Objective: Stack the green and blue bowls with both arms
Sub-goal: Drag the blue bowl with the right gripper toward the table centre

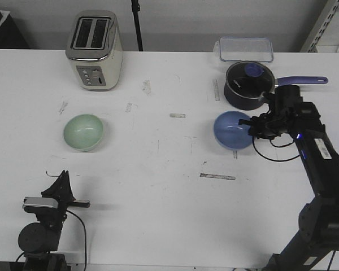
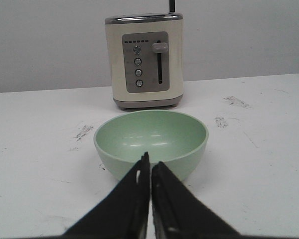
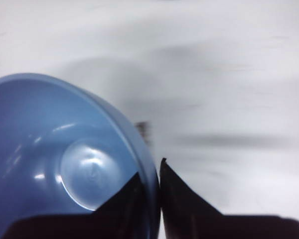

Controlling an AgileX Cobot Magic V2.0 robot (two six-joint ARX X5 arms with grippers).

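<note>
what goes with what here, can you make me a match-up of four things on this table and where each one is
Things:
1. green bowl
2. blue bowl
3. toaster
4. saucepan

Places or states:
A. rim pinched by the right gripper
B. just behind the blue bowl, handle pointing right
C. far left of the table, behind the green bowl
D. sitting free in front of the shut left gripper

Pairs: 1-D, 2-A, 3-C, 4-B

A robotics lab set up as a mock kitchen: a scuffed white table (image 1: 158, 186) bearing a toaster (image 1: 94, 49) and saucepan, with metal shelving (image 1: 327, 25) behind.
</note>
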